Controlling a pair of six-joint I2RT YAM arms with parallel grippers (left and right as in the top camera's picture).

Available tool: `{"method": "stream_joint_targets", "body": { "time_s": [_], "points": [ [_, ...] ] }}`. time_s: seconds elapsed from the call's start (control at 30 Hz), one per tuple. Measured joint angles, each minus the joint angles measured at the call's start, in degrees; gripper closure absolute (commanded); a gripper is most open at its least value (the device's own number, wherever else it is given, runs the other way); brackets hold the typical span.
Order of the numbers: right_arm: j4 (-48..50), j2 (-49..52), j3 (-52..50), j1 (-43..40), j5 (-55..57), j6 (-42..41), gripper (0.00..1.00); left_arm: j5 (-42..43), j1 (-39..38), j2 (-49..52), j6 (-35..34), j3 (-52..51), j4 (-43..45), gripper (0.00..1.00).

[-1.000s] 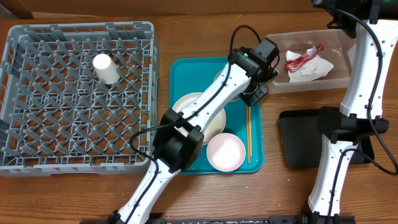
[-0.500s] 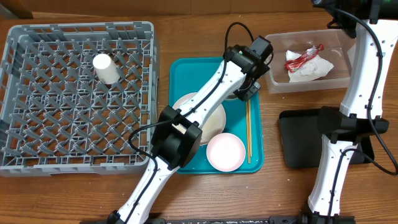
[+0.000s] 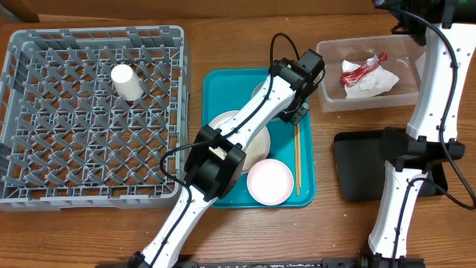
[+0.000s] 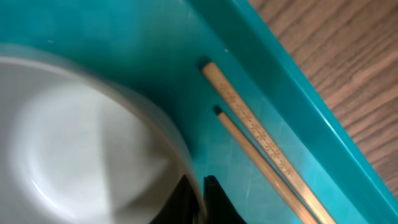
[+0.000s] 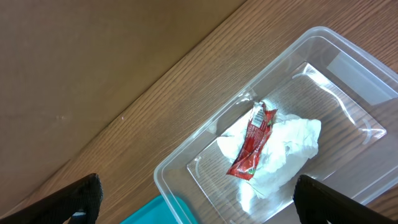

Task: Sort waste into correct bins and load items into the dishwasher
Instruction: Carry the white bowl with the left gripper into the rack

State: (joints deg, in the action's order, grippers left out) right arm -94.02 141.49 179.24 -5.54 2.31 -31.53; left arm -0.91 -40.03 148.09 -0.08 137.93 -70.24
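My left gripper (image 3: 296, 112) is at the far end of the teal tray (image 3: 223, 82). In the left wrist view its fingers (image 4: 202, 202) pinch the rim of the white bowl (image 4: 81, 143), which is mostly hidden under the arm from overhead. The wooden chopsticks (image 3: 297, 156) (image 4: 249, 137) lie just to its right. A round plate (image 3: 239, 138) and a pale bowl (image 3: 269, 181) sit on the tray. A white cup (image 3: 126, 82) lies in the grey dish rack (image 3: 44, 171). The clear tub (image 3: 331, 100) (image 5: 186, 155) holds the napkin (image 5: 286, 143) and the red wrapper (image 5: 252, 140). My right gripper (image 5: 199, 196) is open and empty above the tub.
The black tray (image 3: 361, 171) sits at the right, partly covered by the right arm's base (image 3: 416, 149). The teal tray lies between the rack and the tub. Bare wood table (image 3: 89, 231) runs along the front.
My left gripper has shifted a little to the left, away from the clear tub's edge and onto the far end of the teal tray. The right arm has not moved.
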Motion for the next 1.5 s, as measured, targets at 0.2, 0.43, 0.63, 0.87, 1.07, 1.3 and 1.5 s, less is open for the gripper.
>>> {"method": "stream_joint_targets", "body": {
  "time_s": [0.2, 0.43, 0.63, 0.87, 1.07, 1.3, 1.5],
  "points": [
    [0.00, 0.00, 0.00, 0.00, 0.00, 0.02, 0.00, -0.17, 0.04, 0.00, -3.41, 5.66, -4.79, 0.96],
    [0.00, 0.00, 0.00, 0.00, 0.00, 0.00, 0.00, 5.42, 2.08, -0.09, -7.54, 20.61, -15.41, 0.95],
    [-0.02, 0.00, 0.00, 0.00, -0.02, 0.04, 0.00, 10.19, 10.25, -1.55, -10.99, 31.19, -26.16, 0.96],
    [0.00, 0.00, 0.00, 0.00, 0.00, 0.02, 0.00, 13.42, 23.37, -5.92, -13.53, 32.76, -26.27, 0.96],
    [-0.02, 0.00, 0.00, 0.00, -0.02, 0.02, 0.00, 17.90, 29.22, -13.20, -13.20, 25.92, -26.36, 0.96],
    [-0.02, 0.02, 0.00, 0.00, -0.02, 0.00, 0.00, 17.25, 36.15, -26.73, -11.08, 9.97, -26.60, 0.96],
    [0.00, 0.00, 0.00, 0.00, -0.02, 0.02, 0.00, 27.71, 47.65, -30.82, -2.78, 0.87, -26.27, 0.96]
  ]
}}
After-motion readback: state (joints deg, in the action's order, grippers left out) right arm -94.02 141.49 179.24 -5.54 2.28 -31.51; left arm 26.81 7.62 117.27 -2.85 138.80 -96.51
